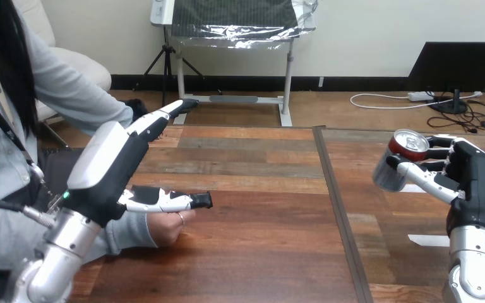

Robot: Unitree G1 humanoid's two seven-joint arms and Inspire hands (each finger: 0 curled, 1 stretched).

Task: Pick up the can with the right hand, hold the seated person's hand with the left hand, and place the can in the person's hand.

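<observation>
"can point(391, 172) first: where is it?" asks one observer

"off the wooden table point(259, 214), tilted, at the view's right, with the fingers of the right hand point(473, 183) curled round it," says the other

"so the pick-up looks done. and the left hand point(110, 164)?"

"over the person's hand point(167, 228), which rests loosely closed on the table at the left. its fingers run straight out and its thumb lies just above that hand. nothing wraps round it, so the left hand grips nothing"

"then the step in hand is the hold?"

"it seems so. the left hand probably has to settle and close on the person's hand, and that hand has to open, before the right arm carries the can across, since the two are well apart"
</observation>
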